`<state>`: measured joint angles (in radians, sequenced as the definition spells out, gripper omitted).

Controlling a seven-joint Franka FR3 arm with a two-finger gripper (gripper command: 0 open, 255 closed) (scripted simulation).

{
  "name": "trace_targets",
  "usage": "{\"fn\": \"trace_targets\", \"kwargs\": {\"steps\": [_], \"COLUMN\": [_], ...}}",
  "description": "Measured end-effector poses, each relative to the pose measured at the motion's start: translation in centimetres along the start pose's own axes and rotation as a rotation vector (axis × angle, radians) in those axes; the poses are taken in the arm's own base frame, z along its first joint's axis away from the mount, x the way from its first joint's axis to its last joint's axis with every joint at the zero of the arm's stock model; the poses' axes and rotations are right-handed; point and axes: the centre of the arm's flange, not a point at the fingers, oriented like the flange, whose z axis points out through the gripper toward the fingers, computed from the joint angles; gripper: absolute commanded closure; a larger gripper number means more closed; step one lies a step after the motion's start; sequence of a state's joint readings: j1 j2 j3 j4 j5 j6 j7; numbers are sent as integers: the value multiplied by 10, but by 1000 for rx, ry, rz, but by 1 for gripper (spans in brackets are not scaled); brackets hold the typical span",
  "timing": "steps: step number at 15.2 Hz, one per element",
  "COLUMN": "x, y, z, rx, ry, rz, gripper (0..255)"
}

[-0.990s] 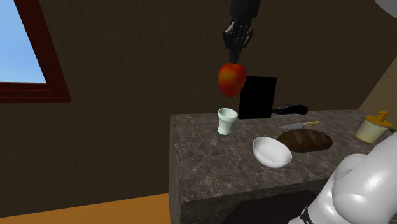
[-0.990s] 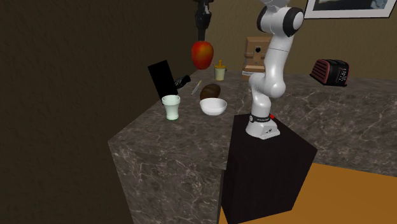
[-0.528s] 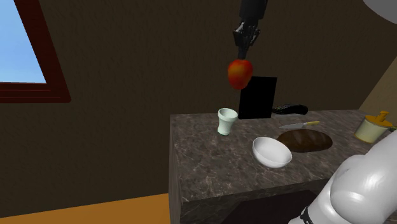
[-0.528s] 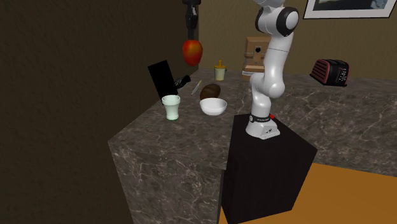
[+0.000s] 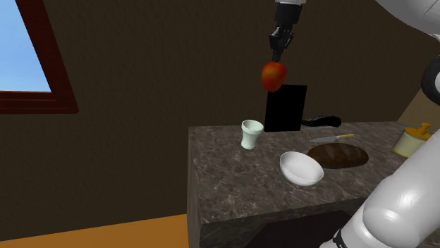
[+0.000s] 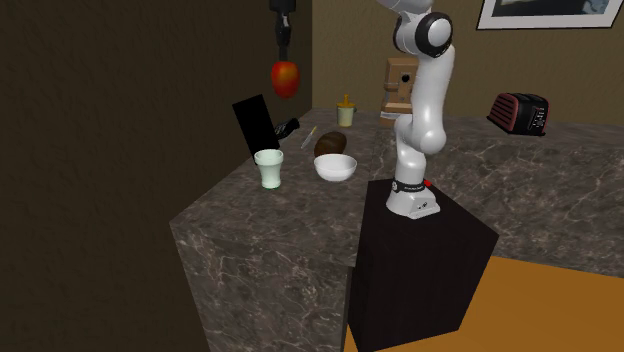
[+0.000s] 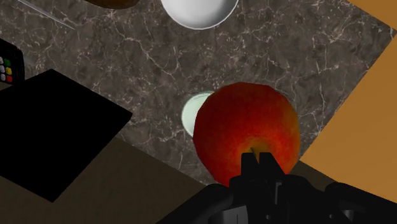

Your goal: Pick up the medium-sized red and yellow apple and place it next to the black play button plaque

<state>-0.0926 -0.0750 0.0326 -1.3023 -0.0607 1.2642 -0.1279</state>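
Since a second ago, the round red and yellow apple (image 5: 273, 76) has been carried higher and further toward the shoulder view's right, away from the spot over the cup and closer to the plaque. It is held up in the air by the black two-finger gripper (image 5: 278, 58), whose fingers are closed almost all the way and are pinched on the top of the apple, near its stem, as seen in the wrist view. The apple is hung high over the far end of the dark marbled stone counter (image 5: 233, 184) and is touched by nothing else. Right under and behind it in the shoulder view, the flat black square plaque (image 5: 285, 108) is stood upright near the far edge. A small pale green cup (image 5: 251, 134) is placed just beside the plaque on the shoulder view's left, and a white round bowl (image 5: 301, 169) is set nearer. A black remote (image 5: 321, 121) is laid by the plaque on the shoulder view's right. The step in hand looks to be the carrying part: the apple has been picked up but not yet put down. Next, it should be brought down slowly onto a bare bit of counter close to the plaque. The cup and plaque must not be bumped, and the fingers should be opened only once the apple is rested.
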Motion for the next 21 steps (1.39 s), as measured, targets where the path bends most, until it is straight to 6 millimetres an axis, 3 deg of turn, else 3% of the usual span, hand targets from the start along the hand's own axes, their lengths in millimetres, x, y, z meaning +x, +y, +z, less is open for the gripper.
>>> {"fn": "trace_targets", "kwargs": {"steps": [13, 21], "x": [47, 48], "y": [166, 176], "z": [10, 48], "rx": [0, 0], "ry": [2, 0], "rz": [1, -2], "gripper": [255, 255]}}
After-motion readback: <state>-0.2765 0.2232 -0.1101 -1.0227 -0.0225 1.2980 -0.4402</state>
